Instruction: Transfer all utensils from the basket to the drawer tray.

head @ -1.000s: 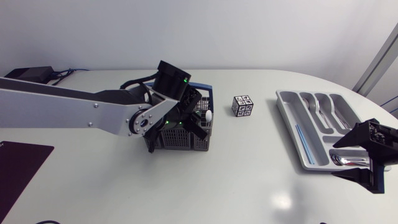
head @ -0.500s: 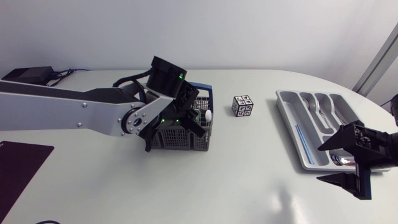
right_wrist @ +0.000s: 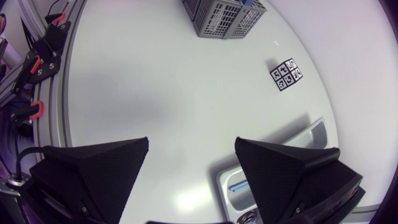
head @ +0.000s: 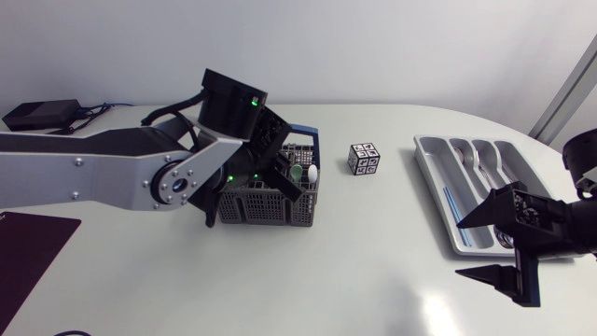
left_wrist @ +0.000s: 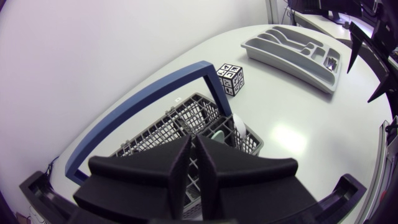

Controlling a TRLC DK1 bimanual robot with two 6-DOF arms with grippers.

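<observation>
Lower right in the head view, the right gripper (head: 487, 245) hangs over the glossy white counter (head: 373, 271), its matte black wedge fingers spread wide apart above the bare surface. Just beyond it lies the drawer tray (head: 425, 154), smooth grey plastic with long moulded compartments; shiny metal cutlery (head: 485, 159) rests in its far compartments and a blue-handled piece (head: 454, 210) in the long side one. At centre-left stands the basket (head: 266, 213), dark grey grid mesh with a blue hoop handle (left_wrist: 155, 99). A white handle (head: 313, 173) and a pale green handle (head: 297, 173) stand upright inside it. The left gripper (left_wrist: 191, 168) sits over the basket, fingers drawn together to a thin slit. Between basket and tray sits a cube (head: 364, 158) printed with black-and-white square marker patterns. A dark mat (head: 33, 245) lies at lower left
</observation>
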